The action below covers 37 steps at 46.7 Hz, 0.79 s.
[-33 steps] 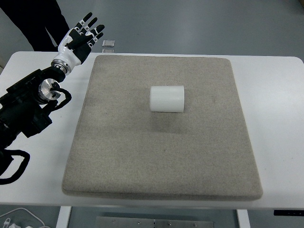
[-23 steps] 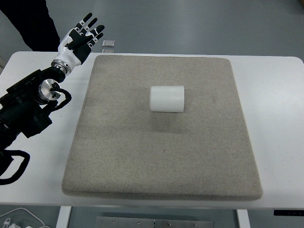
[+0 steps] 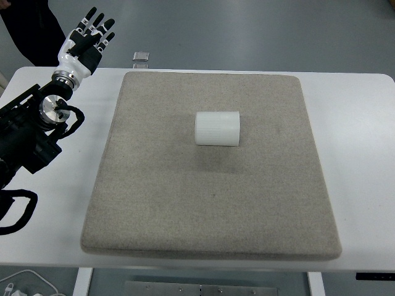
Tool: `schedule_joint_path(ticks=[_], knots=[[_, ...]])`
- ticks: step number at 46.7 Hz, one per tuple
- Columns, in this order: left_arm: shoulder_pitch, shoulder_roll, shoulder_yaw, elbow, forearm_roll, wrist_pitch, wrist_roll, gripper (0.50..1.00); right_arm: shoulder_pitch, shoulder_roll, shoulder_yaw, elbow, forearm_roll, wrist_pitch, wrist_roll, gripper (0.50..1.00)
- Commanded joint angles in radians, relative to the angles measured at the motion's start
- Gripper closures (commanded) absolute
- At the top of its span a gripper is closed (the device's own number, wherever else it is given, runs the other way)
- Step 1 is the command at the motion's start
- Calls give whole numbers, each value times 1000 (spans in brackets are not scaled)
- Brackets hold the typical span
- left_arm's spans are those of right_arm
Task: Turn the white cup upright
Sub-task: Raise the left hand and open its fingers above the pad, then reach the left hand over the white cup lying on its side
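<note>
A single overhead camera looked steeply down from the robot's own side of the white bench (image 3: 358,117), facing away toward the grey floor (image 3: 247,31) beyond its far edge. It stood at a middle distance: the grey mat (image 3: 210,203) filled most of the frame, with the cup (image 3: 216,128) near its centre, and the bench's side edges ran out of the picture. The left arm (image 3: 28,132) entered from the left edge, its hand (image 3: 82,44) near the far-left corner. A dark shape at top left was possibly a person's clothing. No second view was supplied.
</note>
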Motion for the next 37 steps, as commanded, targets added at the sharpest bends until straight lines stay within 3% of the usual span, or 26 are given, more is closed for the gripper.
schedule_joint_path(ticks=[1, 16, 27, 37], knots=[[-8, 1, 2, -4, 5, -1, 4, 504, -1, 0, 1, 0, 0, 0, 0, 570], [-71, 18, 106, -11, 59, -1, 6, 504, 1, 0, 1, 0, 0, 0, 0, 570], [-105, 50, 261, -96, 205, -1, -2, 504, 1, 0, 1, 0, 0, 0, 0, 570], [-109, 81, 264, -217, 418, 3, -6, 504, 1, 0, 1, 0, 0, 0, 0, 570]])
